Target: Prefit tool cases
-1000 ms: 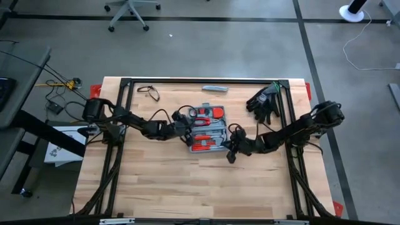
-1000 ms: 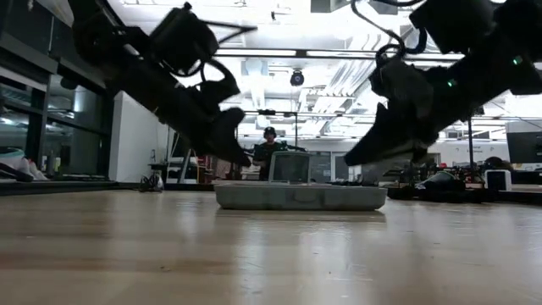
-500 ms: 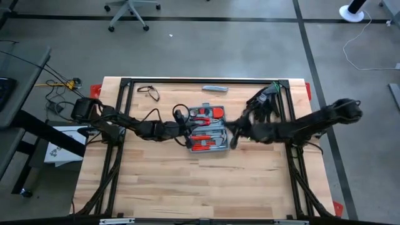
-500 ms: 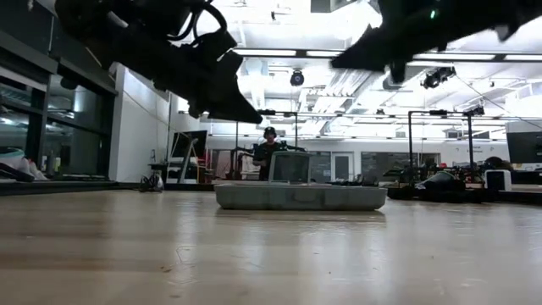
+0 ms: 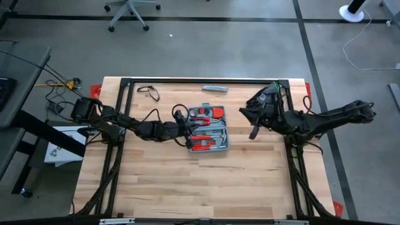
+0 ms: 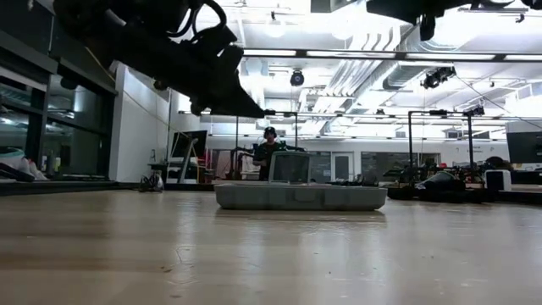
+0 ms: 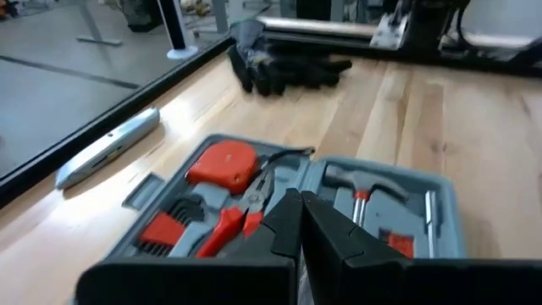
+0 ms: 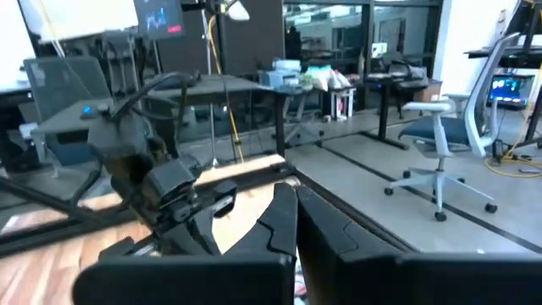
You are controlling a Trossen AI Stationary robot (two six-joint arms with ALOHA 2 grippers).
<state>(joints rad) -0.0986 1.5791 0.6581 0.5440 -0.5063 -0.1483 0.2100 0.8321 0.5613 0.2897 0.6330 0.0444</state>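
Observation:
The blue-grey tool case (image 5: 208, 128) lies open and flat on the middle of the table, with red-handled tools bedded in its moulded inside (image 7: 254, 199). My left gripper (image 5: 189, 129) hovers shut over the case's left edge, clear of it; its closed fingertips (image 7: 302, 222) show above the pliers and hammer. In the low view it hangs above the case's left end (image 6: 248, 108). My right gripper (image 5: 242, 112) is shut and lifted high, to the right of the case near the black gloves, pointing about level toward the table's far left (image 8: 292, 212).
Black gloves (image 5: 265, 103) lie at the far right. A slim grey bar (image 5: 214, 88) and safety glasses (image 5: 149, 92) lie along the far edge. Black frame rails (image 5: 187, 80) border the table. Bare wood (image 5: 200, 181) fills the near half. A person (image 6: 269, 142) stands far behind.
My right gripper has risen a long way from beside the case's near right corner, gone toward the table's right and far side, and tipped from slanting down to about level. My left gripper has lifted a little off the case's left end. Both stay shut; the case has not moved.

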